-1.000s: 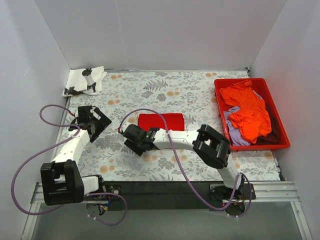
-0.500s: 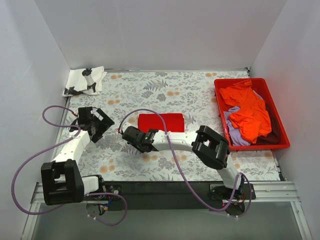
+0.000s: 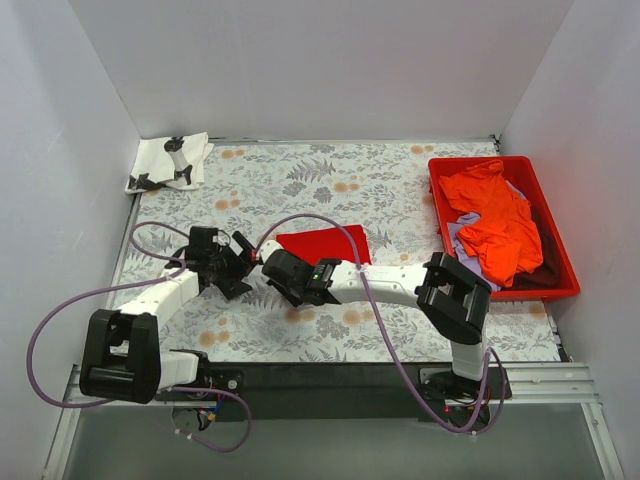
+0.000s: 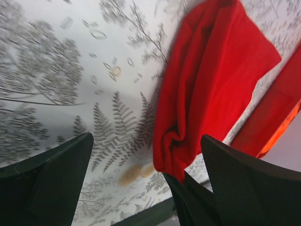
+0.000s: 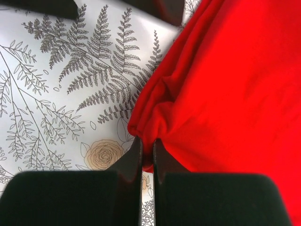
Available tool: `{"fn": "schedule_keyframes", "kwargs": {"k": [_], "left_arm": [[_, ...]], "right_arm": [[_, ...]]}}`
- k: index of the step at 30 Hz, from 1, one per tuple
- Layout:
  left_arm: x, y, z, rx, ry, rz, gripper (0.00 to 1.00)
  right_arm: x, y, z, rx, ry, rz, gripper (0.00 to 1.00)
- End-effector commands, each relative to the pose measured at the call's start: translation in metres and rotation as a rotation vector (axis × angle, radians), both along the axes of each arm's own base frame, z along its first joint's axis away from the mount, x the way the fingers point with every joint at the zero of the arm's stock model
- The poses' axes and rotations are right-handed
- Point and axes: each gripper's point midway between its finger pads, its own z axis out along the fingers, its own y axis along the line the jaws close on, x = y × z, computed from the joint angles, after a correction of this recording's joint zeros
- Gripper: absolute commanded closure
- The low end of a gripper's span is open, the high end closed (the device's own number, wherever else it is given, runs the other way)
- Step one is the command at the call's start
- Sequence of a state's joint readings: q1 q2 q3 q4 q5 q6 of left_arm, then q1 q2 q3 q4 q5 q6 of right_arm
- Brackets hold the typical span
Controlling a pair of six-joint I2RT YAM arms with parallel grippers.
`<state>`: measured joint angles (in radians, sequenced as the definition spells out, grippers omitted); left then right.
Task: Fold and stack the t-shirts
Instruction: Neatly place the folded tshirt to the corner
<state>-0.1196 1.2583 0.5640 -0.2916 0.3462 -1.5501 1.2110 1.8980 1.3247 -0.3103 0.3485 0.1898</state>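
The right gripper [image 5: 146, 147] is clamped shut on the near-left corner of the plain bright red cloth t-shirt [image 5: 225, 84]. The shirt lies folded on the fern-and-flower printed table cover [image 3: 400, 190], and its corner is bunched at the fingertips. Just beside it, the left gripper [image 4: 146, 141] has its jaws spread wide and holds nothing. It faces that same bunched corner.

The step looks like moving or refolding the red shirt. Done well, the left gripper would probably take a separate corner rather than the same bunch. Both grippers would then lift evenly so the layers do not slide apart.

Farther right, the rigid red plastic tray [image 3: 437, 205] holds a crumpled orange shirt [image 3: 495, 215] over a lavender one [image 3: 470, 268]. At the far-left corner lies the folded white t-shirt with black print [image 3: 165, 165], the likely base of the stack.
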Motion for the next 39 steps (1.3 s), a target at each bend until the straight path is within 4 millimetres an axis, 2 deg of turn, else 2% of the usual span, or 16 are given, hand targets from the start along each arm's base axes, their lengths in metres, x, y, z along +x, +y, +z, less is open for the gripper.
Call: {"fn": "schedule_keyframes", "kwargs": {"k": [1, 4, 14, 20, 30, 34, 39], "left_arm": [[-0.002, -0.029, 0.004, -0.105, 0.023, -0.007, 0.02], [-0.005, -0.044, 0.005, -0.142, 0.019, -0.003, 0.02], [-0.006, -0.057, 0.009, -0.207, -0.028, 0.028, 0.02], [-0.018, -0.063, -0.015, -0.186, 0.023, 0.018, 0.02], [-0.022, -0.067, -0.029, -0.157, 0.040, 0.033, 0.08], [-0.021, -0.066, -0.032, -0.146, 0.035, 0.045, 0.22], [-0.021, -0.064, -0.034, -0.141, 0.018, 0.052, 0.47]], "right_arm": [[0.002, 0.009, 0.019, 0.109, 0.003, -0.031, 0.99], [0.004, 0.006, 0.018, 0.123, 0.012, -0.042, 0.99], [0.003, 0.008, 0.019, 0.188, 0.058, -0.047, 0.99], [0.004, 0.008, 0.023, 0.223, 0.068, -0.052, 0.99], [0.003, 0.007, 0.020, 0.243, 0.094, -0.059, 0.99], [0.003, 0.007, 0.020, 0.248, 0.098, -0.060, 0.99], [0.000, 0.007, 0.017, 0.251, 0.108, -0.055, 0.99]]}}
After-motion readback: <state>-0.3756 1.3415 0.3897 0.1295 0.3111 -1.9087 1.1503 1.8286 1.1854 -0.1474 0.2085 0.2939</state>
